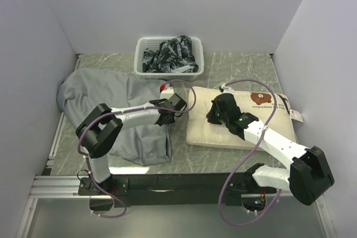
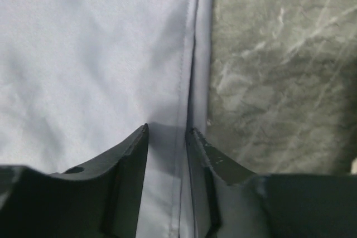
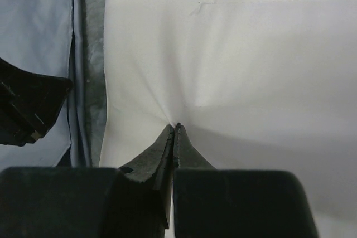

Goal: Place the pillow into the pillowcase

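Pillowcase point(image 1: 111, 110): plain grey, wrinkly, lying flat on the counter point(image 2: 279, 82). Its stitched edge runs straight between the left jaws, with fabric on one side of them and bare counter on the other. Pillow point(image 1: 203, 129): cream-white with stitched lines, flat on the counter just beside the pillowcase, a thin strip of counter between them. Its cover is pinched at the tips of the right jaws, creases fanning out from there. Brown bear print point(image 1: 262, 98) and small tag point(image 1: 295, 116) are at the end far from those jaws.

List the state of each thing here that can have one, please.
Grey fabric pillowcase: spread wrinkled, no pillow inside.
Cream-white stitched pillow: flat on table, outside pillowcase.
White plastic basket: holds dark patterned cloth.
Left gripper: open, astride pillowcase hem.
Right gripper: shut, pinching pillow cover.
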Controlling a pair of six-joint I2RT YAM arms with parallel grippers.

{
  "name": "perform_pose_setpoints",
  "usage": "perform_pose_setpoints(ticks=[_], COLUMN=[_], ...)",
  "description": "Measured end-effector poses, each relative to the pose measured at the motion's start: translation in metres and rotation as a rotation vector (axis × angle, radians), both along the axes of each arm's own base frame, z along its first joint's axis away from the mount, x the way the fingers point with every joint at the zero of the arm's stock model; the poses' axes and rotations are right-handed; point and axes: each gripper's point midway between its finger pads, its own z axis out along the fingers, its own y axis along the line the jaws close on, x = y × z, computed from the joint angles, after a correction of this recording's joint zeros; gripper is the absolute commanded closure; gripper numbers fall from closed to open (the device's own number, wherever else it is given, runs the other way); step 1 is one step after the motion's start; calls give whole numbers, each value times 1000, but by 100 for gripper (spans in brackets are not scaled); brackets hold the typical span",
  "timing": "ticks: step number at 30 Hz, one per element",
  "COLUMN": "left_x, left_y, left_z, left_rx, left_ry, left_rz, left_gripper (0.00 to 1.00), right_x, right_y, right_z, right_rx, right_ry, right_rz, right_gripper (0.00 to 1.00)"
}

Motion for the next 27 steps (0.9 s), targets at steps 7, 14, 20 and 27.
perform_pose_setpoints(ticks=[7,14,20,27], left_x=[11,11,11,11], left_y=[2,3,2,1], left_z=[6,-3,-3,-5], left_rx=[11,27,25,20], left_ry=[-17,5,9,14], left_rz=[20,17,11,8], left_gripper=[68,62,60,63], right_x=[-3,-3,-4,-4], right_y=[-1,-1,-1,0], right_z=[-3,-2,-3,-3], right_rx=[3,6,6,7], right_ry=[6,3,4,3], right_rz=[1,3,4,4], right_gripper=[100,100,100,100])
